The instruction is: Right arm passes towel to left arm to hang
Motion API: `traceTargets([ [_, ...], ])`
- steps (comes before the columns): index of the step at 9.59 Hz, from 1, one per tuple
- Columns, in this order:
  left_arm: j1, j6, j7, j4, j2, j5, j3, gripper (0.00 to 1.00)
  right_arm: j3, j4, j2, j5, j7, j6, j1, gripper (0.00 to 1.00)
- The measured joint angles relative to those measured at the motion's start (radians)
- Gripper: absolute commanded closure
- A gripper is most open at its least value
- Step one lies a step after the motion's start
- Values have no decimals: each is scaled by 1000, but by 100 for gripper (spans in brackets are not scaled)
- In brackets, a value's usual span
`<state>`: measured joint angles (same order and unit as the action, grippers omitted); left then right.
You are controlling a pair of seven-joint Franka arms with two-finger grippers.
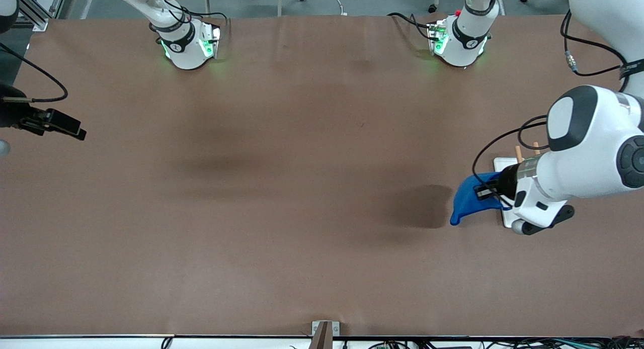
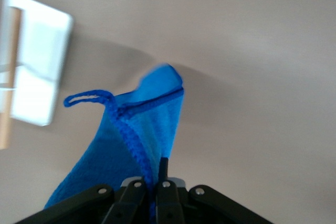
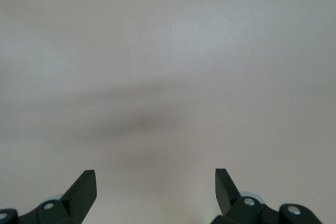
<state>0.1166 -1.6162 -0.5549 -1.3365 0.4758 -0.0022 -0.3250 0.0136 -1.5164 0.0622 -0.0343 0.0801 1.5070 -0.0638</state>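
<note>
We start low in the front view, where the brown table [image 1: 282, 268] lies bare. Higher up, at the right of the frame, the towel [image 1: 470, 198] hangs in the air from the left gripper [image 1: 484, 193], over the table just beside a white stand [image 1: 503, 164] with two wooden pegs. The fingers are pinched fully together on the cloth; in the left wrist view the hem runs straight up into the closed fingertips [image 2: 164, 170], and a small loop [image 2: 86, 98] sticks out at one corner.

We judge the towel light, soft and limp: it droops and folds from wherever it is pinched, and it will swing as the arm moves. A grip on the stitched hem near a corner, as here, looks sound, since the hem is thicker. To hang it, the loop or a draped edge must catch a peg, and a floppy edge may slip off.

At the left edge of the frame, higher still, the right gripper [image 1: 68, 127] waits over the table at the right arm's end, its fingers spread wide and holding nothing.

Most of the stand is hidden under the left arm, so we cannot tell how its pegs are set. The right arm is largely cut off by the frame edge.
</note>
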Motion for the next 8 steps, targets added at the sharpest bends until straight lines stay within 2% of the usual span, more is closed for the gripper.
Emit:
traceTargets([
  [2, 73, 62, 53, -20, -5, 39, 0, 100, 2, -43, -34, 0, -15, -1, -3, 0],
  [4, 148, 66, 122, -70, -6, 42, 1, 100, 4, -76, -60, 0, -34, 1, -3, 0],
  [8, 205, 43, 191, -114, -1, 157, 2, 100, 4, -80, -61, 1, -91, 35, -6, 0],
])
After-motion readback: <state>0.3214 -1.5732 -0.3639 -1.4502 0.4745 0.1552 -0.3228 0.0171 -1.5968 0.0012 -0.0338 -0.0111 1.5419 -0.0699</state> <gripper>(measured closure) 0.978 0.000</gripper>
